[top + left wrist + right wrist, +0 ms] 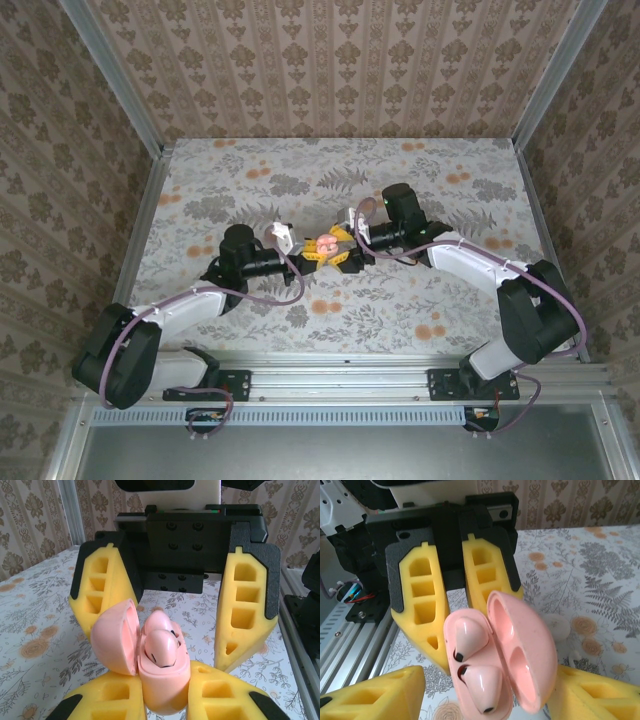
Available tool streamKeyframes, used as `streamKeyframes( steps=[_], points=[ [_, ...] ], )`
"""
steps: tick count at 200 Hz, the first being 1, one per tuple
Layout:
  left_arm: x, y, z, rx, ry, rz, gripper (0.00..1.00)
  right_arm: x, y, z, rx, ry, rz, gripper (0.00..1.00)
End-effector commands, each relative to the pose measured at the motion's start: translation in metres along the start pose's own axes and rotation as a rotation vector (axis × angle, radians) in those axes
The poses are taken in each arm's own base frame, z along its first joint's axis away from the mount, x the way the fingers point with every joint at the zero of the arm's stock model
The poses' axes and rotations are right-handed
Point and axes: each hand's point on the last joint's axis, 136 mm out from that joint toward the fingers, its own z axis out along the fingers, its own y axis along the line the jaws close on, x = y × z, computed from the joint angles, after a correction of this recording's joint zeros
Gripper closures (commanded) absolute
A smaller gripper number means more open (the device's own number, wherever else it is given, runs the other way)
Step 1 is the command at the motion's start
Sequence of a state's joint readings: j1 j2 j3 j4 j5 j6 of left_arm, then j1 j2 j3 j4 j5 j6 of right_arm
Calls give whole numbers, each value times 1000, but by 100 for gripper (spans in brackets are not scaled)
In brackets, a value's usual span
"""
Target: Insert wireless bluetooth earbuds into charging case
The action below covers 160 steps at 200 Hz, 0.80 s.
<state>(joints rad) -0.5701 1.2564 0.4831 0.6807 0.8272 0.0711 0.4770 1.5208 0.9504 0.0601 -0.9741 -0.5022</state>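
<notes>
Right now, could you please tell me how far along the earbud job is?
Done: both earbuds sit in the charging case. In hand: the left fingers clamp its base, lid open, while the right fingers stand open around it. Left: probably just shutting the lid and setting the case down.

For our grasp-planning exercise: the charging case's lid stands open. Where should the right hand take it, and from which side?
The lid's domed back near the free rim, from its outer side: the hinge sits low by the base, which the left hand clamps, so pushing there should swing it shut.
</notes>
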Motion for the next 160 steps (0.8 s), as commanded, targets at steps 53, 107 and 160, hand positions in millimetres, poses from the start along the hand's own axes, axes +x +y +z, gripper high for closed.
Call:
streamKeyframes(
  steps=[53,107,160],
  points=[
    [-16,-5,-1,16,-29,60,84,-14,7,-4,-16,-59,-98,38],
    [-15,-5,-2,5,-26,61,84,-19,16,-15,-13,-49,-115,40],
    [-15,-4,-2,1,-25,65,84,-32,31,-33,20,-71,-140,41]
  ],
)
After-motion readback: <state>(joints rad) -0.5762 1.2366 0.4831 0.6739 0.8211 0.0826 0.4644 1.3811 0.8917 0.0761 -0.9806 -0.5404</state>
